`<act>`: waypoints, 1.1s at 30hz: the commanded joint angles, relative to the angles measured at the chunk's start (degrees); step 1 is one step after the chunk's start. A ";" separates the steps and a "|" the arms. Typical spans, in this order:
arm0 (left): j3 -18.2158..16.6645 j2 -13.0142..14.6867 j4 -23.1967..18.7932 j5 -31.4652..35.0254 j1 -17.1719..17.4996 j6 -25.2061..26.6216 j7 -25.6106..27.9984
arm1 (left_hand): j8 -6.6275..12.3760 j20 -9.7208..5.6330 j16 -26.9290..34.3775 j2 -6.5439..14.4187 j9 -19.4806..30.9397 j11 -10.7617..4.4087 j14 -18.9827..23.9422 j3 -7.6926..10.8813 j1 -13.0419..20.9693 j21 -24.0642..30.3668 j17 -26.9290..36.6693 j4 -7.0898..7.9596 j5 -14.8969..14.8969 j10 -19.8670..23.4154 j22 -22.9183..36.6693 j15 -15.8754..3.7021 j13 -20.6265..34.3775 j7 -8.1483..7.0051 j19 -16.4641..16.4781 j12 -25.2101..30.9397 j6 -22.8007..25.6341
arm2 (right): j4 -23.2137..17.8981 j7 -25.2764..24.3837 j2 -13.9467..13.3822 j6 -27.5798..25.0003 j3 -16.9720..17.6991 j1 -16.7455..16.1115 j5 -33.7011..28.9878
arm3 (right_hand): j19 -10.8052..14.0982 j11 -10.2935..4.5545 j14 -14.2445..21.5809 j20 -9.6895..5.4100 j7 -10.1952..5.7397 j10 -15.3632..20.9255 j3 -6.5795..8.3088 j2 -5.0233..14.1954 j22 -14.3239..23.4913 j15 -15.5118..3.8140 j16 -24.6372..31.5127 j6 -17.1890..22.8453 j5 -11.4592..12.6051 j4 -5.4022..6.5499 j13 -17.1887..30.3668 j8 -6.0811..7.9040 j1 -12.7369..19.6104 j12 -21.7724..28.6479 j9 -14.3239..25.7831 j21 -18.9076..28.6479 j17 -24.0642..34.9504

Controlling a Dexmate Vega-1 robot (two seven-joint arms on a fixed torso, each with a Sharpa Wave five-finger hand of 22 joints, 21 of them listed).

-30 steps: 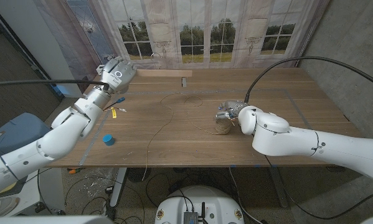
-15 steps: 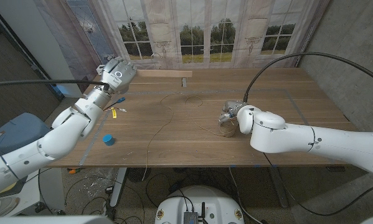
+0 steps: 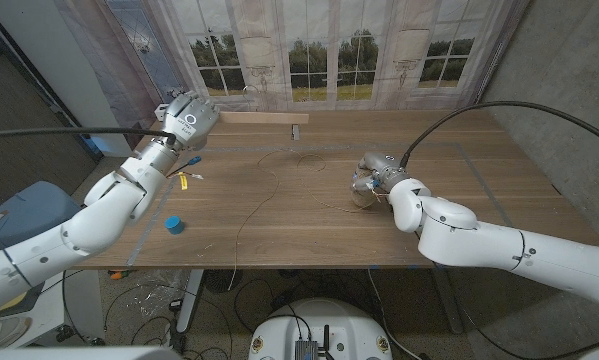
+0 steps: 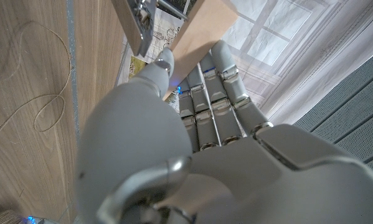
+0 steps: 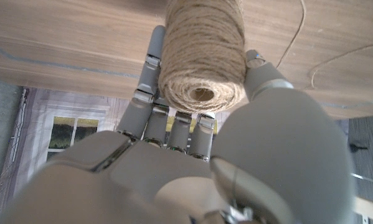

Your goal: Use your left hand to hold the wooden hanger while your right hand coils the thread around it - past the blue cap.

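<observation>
Wooden table (image 3: pixel 499 170): left hand (image 3: pixel 184 122) grips hanger (image 3: pixel 264 118) at far edge; right hand (image 3: pixel 371 178) clasps twine spool (image 5: pixel 202 56) mid-table.

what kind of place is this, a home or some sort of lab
Most likely a robot lab or test room dressed to look homely. The window and curtains look like a printed backdrop, loose cables lie under the wooden table, and bare grey walls flank it.

Lab: printed window backdrop (image 3: pixel 319 50), loose cables (image 3: pixel 159 300).
</observation>
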 commanded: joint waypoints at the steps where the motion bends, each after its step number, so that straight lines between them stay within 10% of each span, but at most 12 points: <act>1: 0.86 -0.63 0.85 -0.78 -1.30 -0.68 1.59 | 0.00 -5.12 0.22 2.62 10.59 -7.77 10.70 1.88 0.61 0.32 18.37 1.13 1.30 8.37 0.27 -15.13 3.82 -6.16 -0.21 -0.11 6.66 | 4.26 -12.97 1.09 17.38 13.45 -14.80 -4.37 | 1.28 -0.06 14.51 -6.08 0.37 0.80 0.65 15.62 0.47 -20.80 -0.70 1.21 -0.18 -1.22 -0.08 0.08 16.51 -0.28 0.32 0.99 1.13; 14: 1.78 -1.68 2.21 -2.07 -3.25 -0.87 3.35 | -0.09 -5.19 0.07 2.57 10.63 -7.74 10.91 2.08 0.50 0.49 18.61 1.05 1.30 8.42 0.26 -15.15 3.94 -6.13 -0.22 -0.32 6.75 | 13.06 -23.27 8.76 36.30 24.80 -23.41 -4.13 | 0.79 0.00 15.40 -6.02 0.50 1.48 -0.27 15.40 1.02 -20.78 -1.72 2.18 -0.07 -0.98 -0.26 -0.13 17.32 -0.50 0.41 2.85 0.59; 33: 3.18 -4.14 4.39 -7.89 -6.87 -3.56 8.14 | -0.30 -5.25 -0.29 2.51 10.74 -7.81 11.12 2.40 0.36 0.79 18.89 0.92 1.29 8.76 0.26 -15.16 4.14 -6.09 -0.20 -0.57 6.76 | 27.27 -22.96 18.89 66.56 32.84 -22.63 3.98 | 0.08 0.21 15.99 -6.00 0.69 1.74 -1.05 15.28 1.44 -20.75 -2.53 2.22 -0.01 -0.86 -0.03 -0.68 18.08 -0.72 0.51 4.59 0.48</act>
